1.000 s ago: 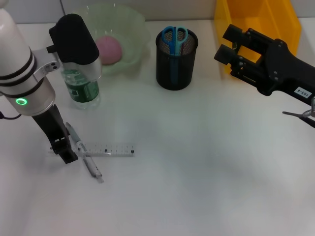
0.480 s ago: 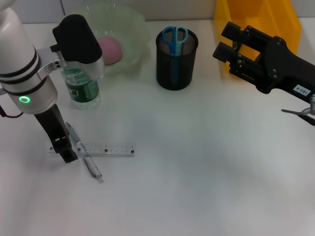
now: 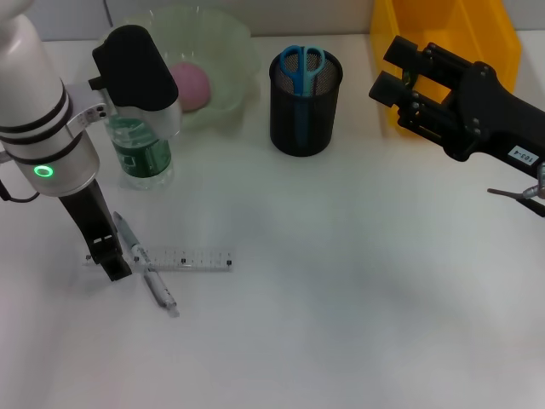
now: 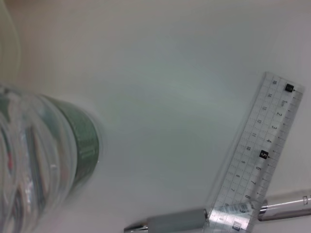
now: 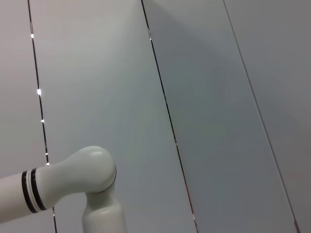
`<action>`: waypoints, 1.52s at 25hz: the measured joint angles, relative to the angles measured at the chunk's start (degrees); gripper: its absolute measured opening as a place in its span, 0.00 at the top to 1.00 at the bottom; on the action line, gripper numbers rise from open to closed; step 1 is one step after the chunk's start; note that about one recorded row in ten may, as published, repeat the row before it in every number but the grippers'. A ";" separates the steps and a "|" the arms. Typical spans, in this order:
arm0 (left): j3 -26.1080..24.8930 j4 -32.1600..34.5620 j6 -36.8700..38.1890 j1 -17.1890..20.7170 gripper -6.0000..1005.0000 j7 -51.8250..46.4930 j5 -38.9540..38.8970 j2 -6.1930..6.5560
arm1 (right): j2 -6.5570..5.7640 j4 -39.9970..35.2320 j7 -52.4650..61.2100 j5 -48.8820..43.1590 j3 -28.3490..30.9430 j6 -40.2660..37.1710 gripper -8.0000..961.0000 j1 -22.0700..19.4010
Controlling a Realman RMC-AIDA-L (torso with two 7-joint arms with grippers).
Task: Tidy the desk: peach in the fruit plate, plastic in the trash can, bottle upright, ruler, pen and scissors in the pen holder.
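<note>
Ruler (image 3: pixel 189 259) flat near desk's left edge, pen (image 3: pixel 146 273) lying across it. Left gripper (image 3: pixel 109 261) low at ruler's end, jaws unclear, seemingly reaching for it. Right gripper (image 3: pixel 393 75) hovers open by yellow bin (image 3: pixel 443 34), idle.

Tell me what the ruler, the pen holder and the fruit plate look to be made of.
Ruler: likely clear hard plastic; the table shows through its printed scale.
Pen holder: apparently black metal mesh; fine grid visible in its wall.
Fruit plate: pale green, translucent, fluted rim; plastic or glass, cannot tell which.
</note>
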 joint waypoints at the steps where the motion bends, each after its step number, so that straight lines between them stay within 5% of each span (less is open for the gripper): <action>1: 0.02 -0.03 0.00 -0.01 0.31 -0.01 0.00 -0.02 | 0.00 0.00 0.03 0.00 0.00 -0.02 0.36 -0.01; 38: 2.14 -3.55 -0.42 -2.12 0.31 -0.81 1.41 -0.28 | 0.00 -0.20 0.70 -0.01 0.55 -0.02 0.36 0.08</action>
